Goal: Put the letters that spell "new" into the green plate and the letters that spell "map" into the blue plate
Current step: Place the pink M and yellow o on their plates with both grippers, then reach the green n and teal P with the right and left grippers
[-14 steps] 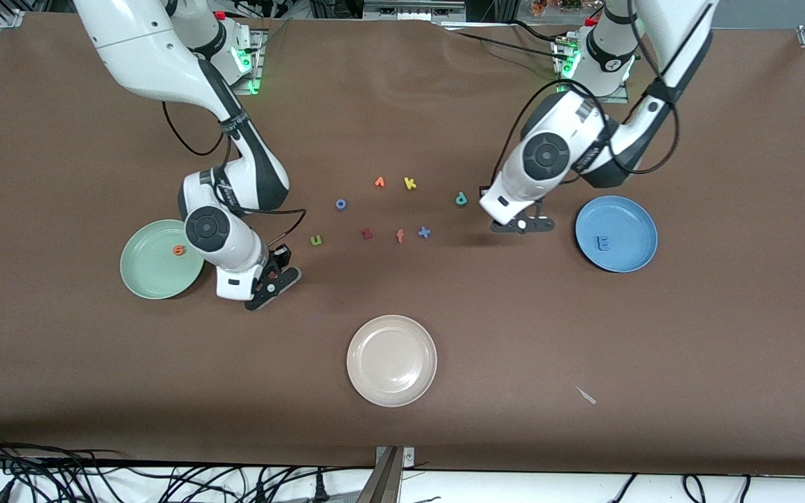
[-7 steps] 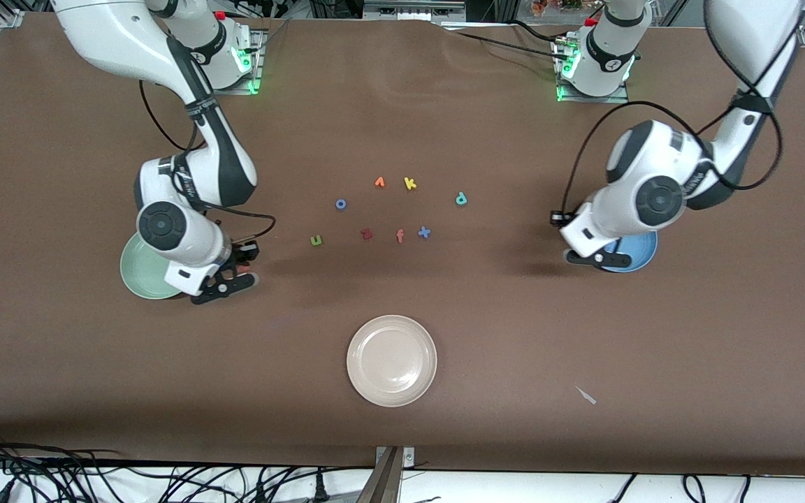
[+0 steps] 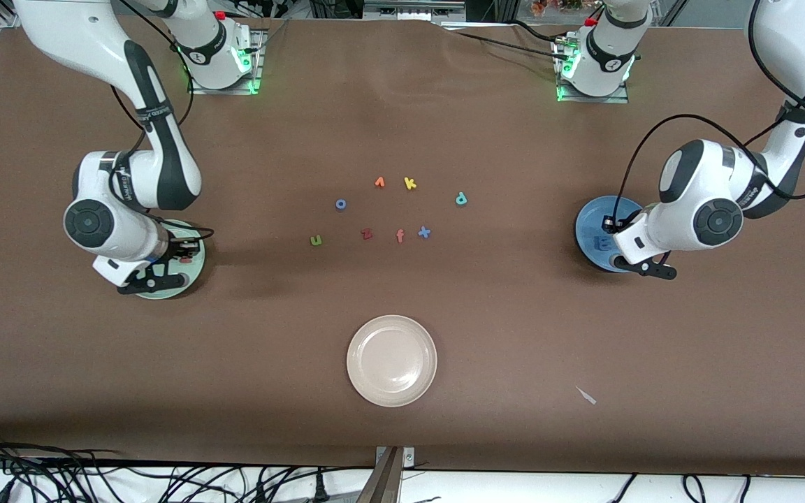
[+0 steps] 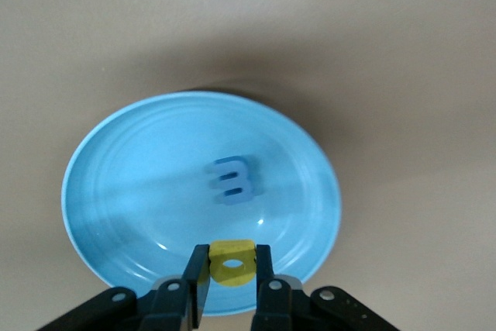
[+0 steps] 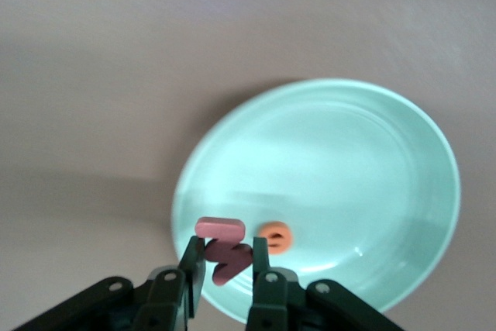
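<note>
My right gripper (image 5: 225, 260) hangs over the edge of the green plate (image 3: 195, 268), shut on the red-pink "w" (image 5: 223, 249). The orange "e" (image 5: 274, 237) lies in that plate (image 5: 349, 160). Over the blue plate (image 3: 588, 223) my left gripper (image 4: 232, 267) is shut on the yellow "a" (image 4: 232, 261). The blue "m" (image 4: 232, 180) lies in the blue plate (image 4: 116, 191). On the table's middle, the green "n" (image 3: 316, 240) sits toward the right arm's end and the teal "p" (image 3: 461, 199) toward the left arm's end.
Between "n" and "p" lie other letters: blue "o" (image 3: 340, 204), an orange letter (image 3: 379, 182), yellow "k" (image 3: 410, 184), dark red "z" (image 3: 366, 234), pink "f" (image 3: 400, 236), blue "x" (image 3: 424, 232). A cream plate (image 3: 392, 360) sits nearer the front camera.
Both arms have swung outward from the letters in the middle, each carrying its letter: the right gripper to the green plate, the left gripper to the blue plate.
</note>
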You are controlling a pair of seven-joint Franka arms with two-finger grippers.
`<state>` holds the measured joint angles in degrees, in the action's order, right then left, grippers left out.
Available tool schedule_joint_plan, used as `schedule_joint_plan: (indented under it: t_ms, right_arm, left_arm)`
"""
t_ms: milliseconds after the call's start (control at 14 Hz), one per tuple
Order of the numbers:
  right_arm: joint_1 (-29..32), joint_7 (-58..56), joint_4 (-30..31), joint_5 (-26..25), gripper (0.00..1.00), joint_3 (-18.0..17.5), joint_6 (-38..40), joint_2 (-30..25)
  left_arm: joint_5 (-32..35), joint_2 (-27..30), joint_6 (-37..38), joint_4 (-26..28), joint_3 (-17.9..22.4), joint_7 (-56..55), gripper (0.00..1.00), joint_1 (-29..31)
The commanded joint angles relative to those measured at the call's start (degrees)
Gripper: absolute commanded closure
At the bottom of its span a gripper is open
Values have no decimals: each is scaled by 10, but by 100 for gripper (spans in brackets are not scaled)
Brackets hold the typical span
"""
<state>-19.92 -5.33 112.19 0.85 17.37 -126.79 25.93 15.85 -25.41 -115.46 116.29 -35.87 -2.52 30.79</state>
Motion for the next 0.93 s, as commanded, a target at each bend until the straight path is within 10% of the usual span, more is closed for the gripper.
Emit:
schedule_joint_plan:
  t_ms: [0, 71, 143, 214, 855]
  right_arm:
    - [10, 8, 16, 6, 53, 3, -13, 5]
    - [12, 8, 15, 6, 11, 3, -13, 7]
    - [12, 8, 15, 6, 0, 3, -10, 4]
    - [11, 8, 14, 6, 0, 2, -10, 2]
    - [3, 240, 7, 6, 0, -113, -43, -14]
  left_arm:
    - [18, -18, 5, -3, -8, 19, 56, 14]
    - [18, -17, 5, -3, -8, 19, 42, 14]
    - [18, -17, 5, -3, -9, 20, 28, 14]
    - [18, -15, 6, -4, -9, 19, 0, 14]
    - [-42, -6, -19, -12, -156, -283, 0, -30]
